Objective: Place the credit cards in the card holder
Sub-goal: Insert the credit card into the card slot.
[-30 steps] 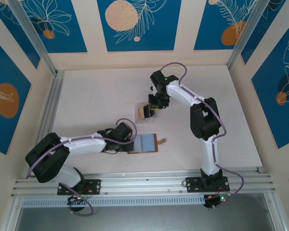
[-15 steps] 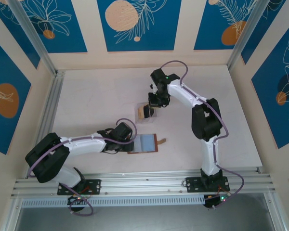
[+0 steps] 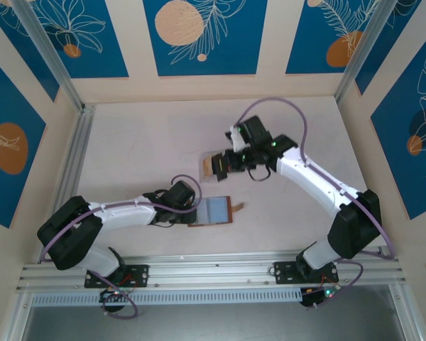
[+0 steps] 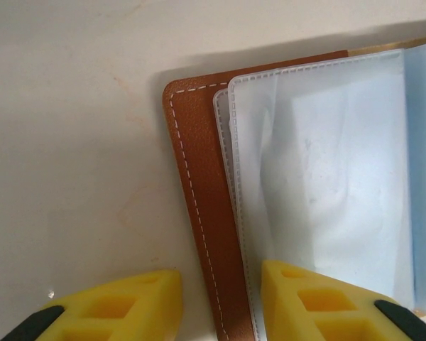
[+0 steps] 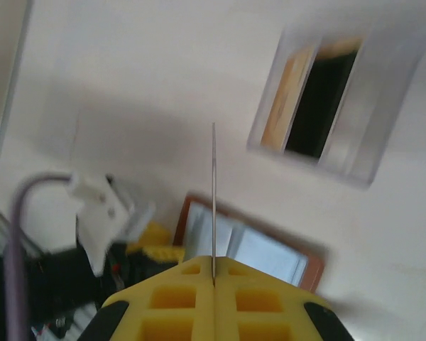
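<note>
The card holder (image 3: 216, 211) lies open on the table, brown leather with blue-grey sleeves (image 4: 319, 170). My left gripper (image 4: 220, 312) is open and stands astride its left leather edge (image 4: 199, 213); one yellow finger (image 4: 121, 305) is over the table, the other over the sleeve. My right gripper (image 5: 214, 273) is shut on a thin credit card (image 5: 214, 192), seen edge-on, held in the air above the clear box. From above, the right gripper (image 3: 226, 162) hangs over the right part of the clear box. Tan and black credit cards (image 5: 309, 99) stand in that box.
The clear plastic box (image 3: 211, 165) sits just beyond the card holder, mid-table. The holder's small tab (image 3: 238, 208) sticks out on its right. An aluminium rail (image 3: 199, 266) runs along the near edge, and patterned walls enclose the other sides.
The right arm has swung its elbow out to the right and drawn the gripper back from the clear box with a card in it. The left jaws have narrowed slightly.
</note>
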Motion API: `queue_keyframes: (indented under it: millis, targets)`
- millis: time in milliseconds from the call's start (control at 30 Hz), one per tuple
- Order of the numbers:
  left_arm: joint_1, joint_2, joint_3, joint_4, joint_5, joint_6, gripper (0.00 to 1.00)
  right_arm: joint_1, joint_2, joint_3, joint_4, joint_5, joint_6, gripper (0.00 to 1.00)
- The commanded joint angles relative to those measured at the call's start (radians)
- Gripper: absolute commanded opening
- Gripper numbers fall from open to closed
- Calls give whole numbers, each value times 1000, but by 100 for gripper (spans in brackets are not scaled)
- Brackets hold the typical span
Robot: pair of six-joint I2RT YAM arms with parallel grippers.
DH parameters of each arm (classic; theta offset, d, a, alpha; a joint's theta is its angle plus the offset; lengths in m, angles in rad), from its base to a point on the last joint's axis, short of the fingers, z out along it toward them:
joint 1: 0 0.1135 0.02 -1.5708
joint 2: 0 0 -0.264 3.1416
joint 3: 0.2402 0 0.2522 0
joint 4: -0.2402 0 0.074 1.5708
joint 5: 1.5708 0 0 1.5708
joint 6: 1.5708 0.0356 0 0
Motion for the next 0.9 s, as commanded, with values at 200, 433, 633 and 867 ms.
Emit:
queue_keyframes:
  millis: [200,433,633,867]
  targets:
    - [-24,115,-54,111,79,9,32,97,-48,-384,491,-44,180,0]
    - [-26,121,-47,110,79,8,32,138,-39,-466,639,-7,240,0]
    - [-28,126,-49,114,82,4,32,154,9,-484,680,18,257,0]
    - [-28,116,-54,105,79,8,32,165,24,-505,698,48,270,0]
